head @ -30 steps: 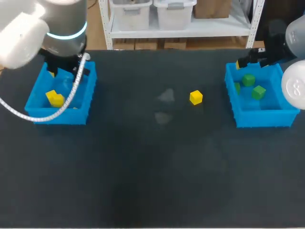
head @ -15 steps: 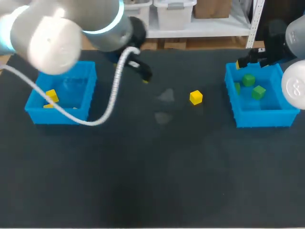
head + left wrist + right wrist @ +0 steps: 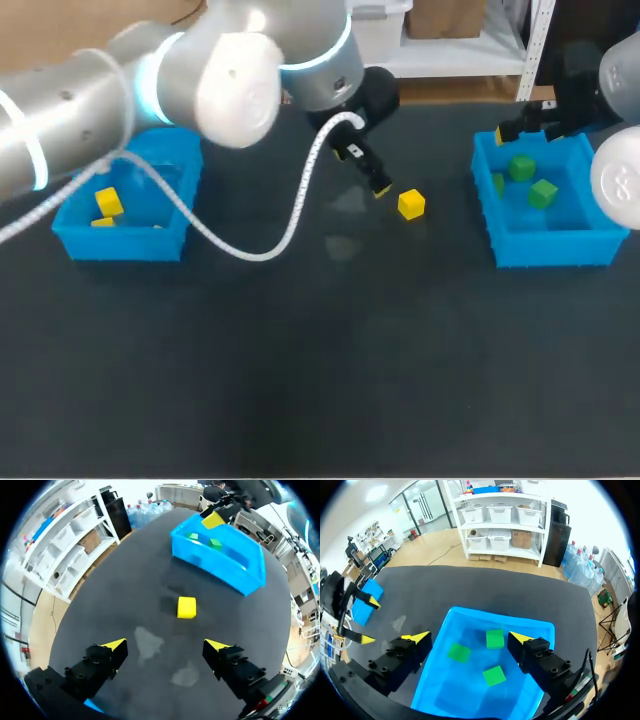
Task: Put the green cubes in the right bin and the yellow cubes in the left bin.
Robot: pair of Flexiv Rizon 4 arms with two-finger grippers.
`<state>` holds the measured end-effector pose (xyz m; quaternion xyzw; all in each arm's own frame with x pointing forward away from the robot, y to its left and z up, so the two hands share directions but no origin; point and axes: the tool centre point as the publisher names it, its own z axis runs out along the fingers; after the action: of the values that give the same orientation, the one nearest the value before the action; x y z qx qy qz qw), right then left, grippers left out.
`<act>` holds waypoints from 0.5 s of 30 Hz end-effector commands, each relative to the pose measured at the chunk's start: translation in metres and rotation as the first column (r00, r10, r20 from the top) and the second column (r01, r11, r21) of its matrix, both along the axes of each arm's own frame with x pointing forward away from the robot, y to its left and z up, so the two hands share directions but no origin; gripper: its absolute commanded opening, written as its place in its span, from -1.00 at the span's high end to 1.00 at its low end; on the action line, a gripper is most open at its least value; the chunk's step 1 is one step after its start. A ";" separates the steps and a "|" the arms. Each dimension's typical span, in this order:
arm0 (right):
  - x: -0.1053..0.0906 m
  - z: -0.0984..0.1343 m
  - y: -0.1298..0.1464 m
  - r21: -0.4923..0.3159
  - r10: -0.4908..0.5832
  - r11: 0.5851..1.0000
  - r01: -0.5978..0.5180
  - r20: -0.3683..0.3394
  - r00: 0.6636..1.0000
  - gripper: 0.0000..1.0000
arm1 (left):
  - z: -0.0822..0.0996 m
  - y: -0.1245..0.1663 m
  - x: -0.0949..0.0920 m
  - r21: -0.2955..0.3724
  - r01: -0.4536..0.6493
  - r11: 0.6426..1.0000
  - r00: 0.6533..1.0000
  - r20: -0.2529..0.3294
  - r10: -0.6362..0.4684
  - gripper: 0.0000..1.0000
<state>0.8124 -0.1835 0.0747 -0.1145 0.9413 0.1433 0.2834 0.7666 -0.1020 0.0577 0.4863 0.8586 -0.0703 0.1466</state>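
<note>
Yellow-tipped fingers of the left gripper (image 3: 166, 645) stood wide apart and held nothing. The loose yellow cube (image 3: 186, 607) lay on the dark table (image 3: 300, 350) just ahead of the fingers, roughly centred on the gap between them and untouched.

One second earlier this gripper had been above the left bin (image 3: 120, 242). It had since crossed the table toward the middle and arrived just beside the cube. Two yellow cubes (image 3: 108, 201) lay in the left bin, so the delivery there appeared complete and a new pick was starting.

The right gripper (image 3: 469, 637) hung over the right bin (image 3: 545, 250), fingers spread and empty, in the same place throughout. Three green cubes (image 3: 495, 638) lay inside that bin, and none was seen on the table.

Judgement: the green half of the task was finished. One yellow cube remained. The next step required a descent over it, closure, then carriage to the left bin.
</note>
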 end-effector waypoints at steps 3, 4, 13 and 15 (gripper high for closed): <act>-0.001 0.001 0.000 -0.002 -0.002 1.000 0.002 0.002 1.000 -1.00 | -0.018 -0.050 0.029 0.107 0.027 0.994 0.997 -0.076 -0.019 -1.00; -0.001 0.001 0.000 -0.002 -0.002 1.000 0.002 0.002 1.000 -1.00 | -0.021 -0.053 0.029 0.118 0.029 0.993 0.996 -0.084 -0.020 -1.00; -0.001 0.001 0.000 -0.002 -0.002 1.000 0.002 0.002 1.000 -1.00 | -0.038 -0.065 0.024 0.148 0.033 0.988 0.993 -0.117 -0.015 -1.00; -0.001 0.001 0.000 -0.002 -0.002 1.000 0.002 0.002 1.000 -1.00 | -0.041 -0.067 0.023 0.152 0.035 0.988 0.993 -0.121 -0.017 -1.00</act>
<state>0.8124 -0.1835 0.0746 -0.1145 0.9413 0.1433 0.2834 0.7822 -0.1609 0.0189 0.4997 0.8597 -0.0525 0.0915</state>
